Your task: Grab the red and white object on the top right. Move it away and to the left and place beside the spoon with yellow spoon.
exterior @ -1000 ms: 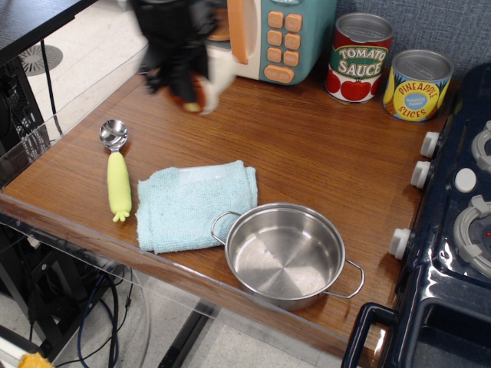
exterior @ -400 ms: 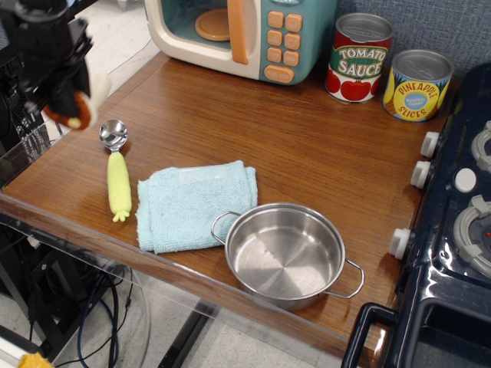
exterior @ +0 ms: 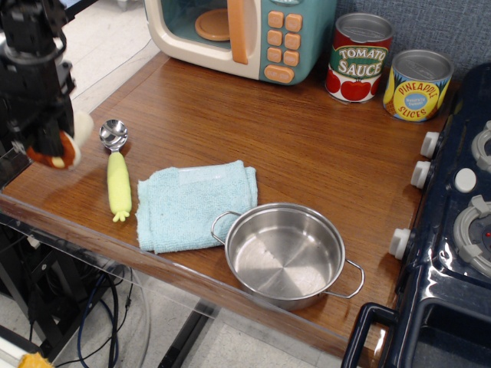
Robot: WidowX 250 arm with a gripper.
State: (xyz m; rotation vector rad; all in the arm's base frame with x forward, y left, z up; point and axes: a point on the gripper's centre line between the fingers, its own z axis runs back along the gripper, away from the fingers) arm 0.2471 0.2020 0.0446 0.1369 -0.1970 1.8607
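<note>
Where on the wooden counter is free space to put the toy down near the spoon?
Bare wood lies left of the yellow-handled metal spoon, under the gripper holding the red-and-white plush mushroom. Right of the spoon, the light blue cloth and steel pot crowd it.

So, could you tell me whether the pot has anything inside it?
No, the pot shows only its bare shiny metal bottom.

steel pot point(exterior: 285, 254), blue towel point(exterior: 193, 204), toy microwave point(exterior: 244, 34)
</note>
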